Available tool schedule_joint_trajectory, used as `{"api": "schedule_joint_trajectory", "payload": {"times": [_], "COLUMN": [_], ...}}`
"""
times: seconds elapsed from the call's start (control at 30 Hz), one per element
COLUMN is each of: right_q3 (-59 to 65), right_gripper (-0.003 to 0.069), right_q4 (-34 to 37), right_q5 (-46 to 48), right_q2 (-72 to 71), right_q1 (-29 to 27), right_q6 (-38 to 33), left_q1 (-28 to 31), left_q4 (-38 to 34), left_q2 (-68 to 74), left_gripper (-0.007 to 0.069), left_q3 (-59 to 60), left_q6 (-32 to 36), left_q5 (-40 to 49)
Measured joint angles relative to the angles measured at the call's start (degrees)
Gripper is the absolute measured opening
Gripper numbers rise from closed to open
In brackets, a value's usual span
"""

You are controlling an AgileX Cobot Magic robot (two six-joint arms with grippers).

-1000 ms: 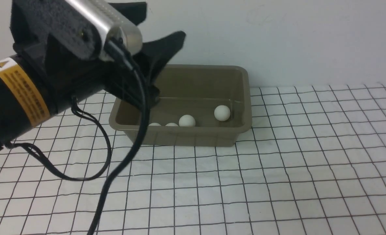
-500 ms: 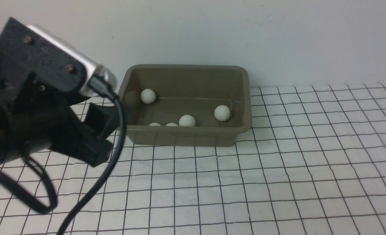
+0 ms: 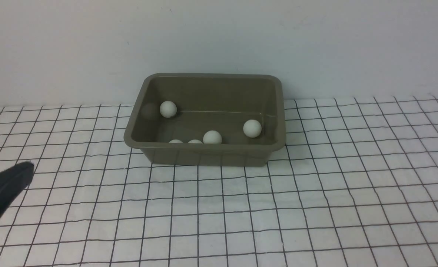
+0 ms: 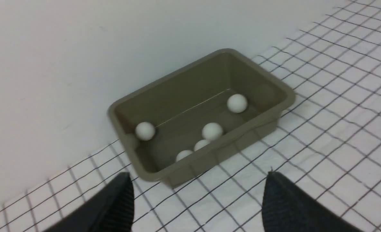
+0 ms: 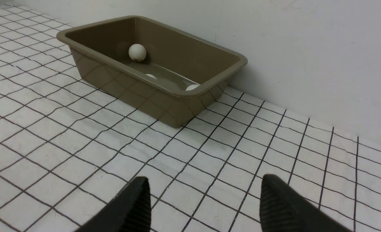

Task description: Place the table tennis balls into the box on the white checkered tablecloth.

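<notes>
Behind the box (image 3: 204, 150) rim, two balls (image 3: 185, 141) half-hidden.

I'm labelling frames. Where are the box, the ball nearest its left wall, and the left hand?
box (image 3: 208, 149), front view, near rim.
ball (image 3: 168, 109), front view, centre.
left hand (image 4: 197, 193), left wrist view, between fingertips.

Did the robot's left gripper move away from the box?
Yes. The left gripper pulled back from over the box, toward the robot, down to the front view's lower left corner.

place: lab-style test bench | evidence: plain white wall (image 3: 315, 44) beyond pincers; gridded white checkered tablecloth (image 3: 315, 193) beneath them
</notes>
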Motion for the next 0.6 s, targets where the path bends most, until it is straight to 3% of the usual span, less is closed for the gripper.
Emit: {"api": "schedule_joint_trajectory", "payload": {"times": [0.23,0.6], "right_q3": [0.0,0.0], "right_gripper": [0.042,0.042], "right_q4": [0.0,0.0], "right_q5": [0.0,0.0], "right_q2": [0.0,0.0], "right_q1": [0.0,0.0], "right_q6": [0.4,0.5], "left_q1": [7.7,17.5], "left_q4": [0.0,0.0], "left_q2": [-6.6,-18.6], "left_gripper": [0.0478,0.0478], "left_q3": [17.1,30.7], "left_q6": [-5.0,-6.1], "left_q5": [-10.9,-13.1]}}
